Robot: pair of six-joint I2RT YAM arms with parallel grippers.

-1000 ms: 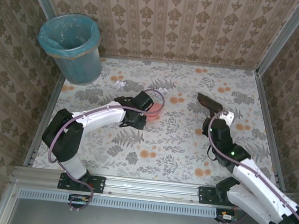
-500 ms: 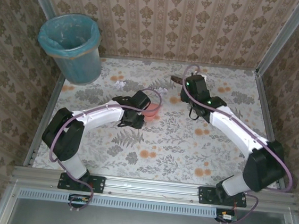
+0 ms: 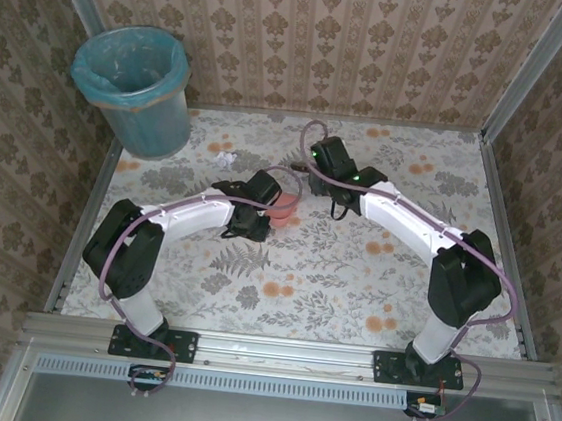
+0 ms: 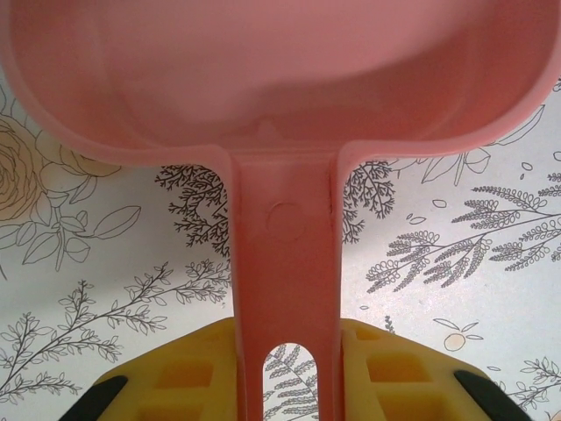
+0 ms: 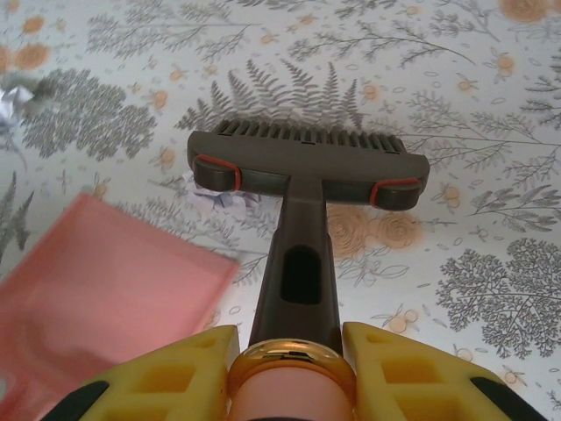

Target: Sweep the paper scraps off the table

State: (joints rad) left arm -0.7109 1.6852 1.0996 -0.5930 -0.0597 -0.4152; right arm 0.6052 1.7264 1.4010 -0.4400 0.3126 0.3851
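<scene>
A: What changed?
B: The right arm swung from near right to far middle. Its right gripper (image 5: 285, 351) pinches the brush (image 5: 302, 162) handle, with a small paper scrap (image 5: 230, 200) touching the head and the pink dustpan (image 4: 280, 70) just left.
A: Other side?
B: The left gripper (image 4: 287, 351) is clamped on the dustpan handle, barely shifted. Sweeping looks ready to start; the white wad (image 3: 227, 155) further left on the table (image 3: 355, 269) is untouched.

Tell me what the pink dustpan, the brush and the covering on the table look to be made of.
The dustpan: moulded plastic, likely; smooth, slightly translucent pink with a round mould mark on the handle. The brush: dark grey-brown plastic, matt, with red trim and stiff bristles, fibre unclear. The table: covered in a printed whitish sheet, cloth or vinyl; cannot tell which.
</scene>
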